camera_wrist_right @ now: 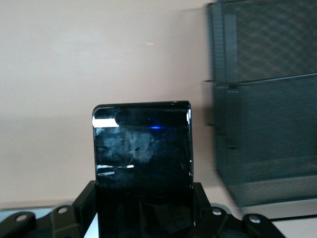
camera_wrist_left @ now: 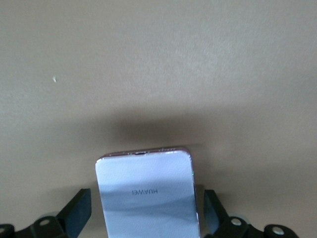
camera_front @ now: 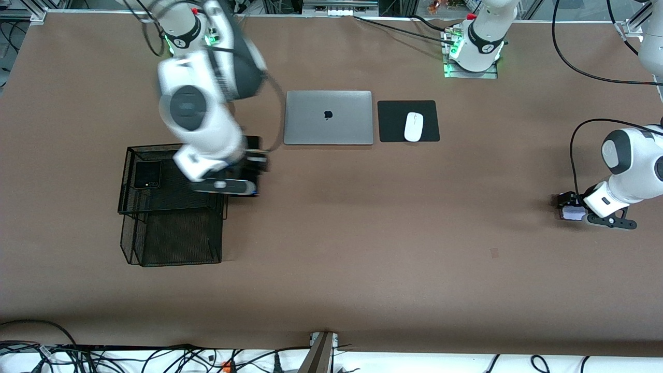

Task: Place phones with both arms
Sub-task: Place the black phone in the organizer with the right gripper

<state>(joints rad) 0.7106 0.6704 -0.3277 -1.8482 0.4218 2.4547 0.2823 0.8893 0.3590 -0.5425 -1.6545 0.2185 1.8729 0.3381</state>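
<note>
My right gripper (camera_front: 255, 165) is shut on the long slim black slab phone (camera_front: 254, 142) and holds it over the table, just beside the black mesh tray (camera_front: 176, 207) on the laptop's side. In the right wrist view the slab (camera_wrist_right: 142, 148) sticks out from between the fingers, with the tray (camera_wrist_right: 267, 129) beside it. The small black flip phone (camera_front: 147, 174) lies in the tray's upper tier. My left gripper (camera_front: 567, 210) is low over the table at the left arm's end, open around the pale lilac flip phone (camera_front: 573, 214). The lilac phone also shows in the left wrist view (camera_wrist_left: 146, 193).
A closed silver laptop (camera_front: 328, 117) lies near the robots' side. Beside it a white mouse (camera_front: 413, 126) sits on a black pad (camera_front: 393, 122). The tray's lower tier (camera_front: 178, 238) extends toward the front camera. Cables run along the table's front edge.
</note>
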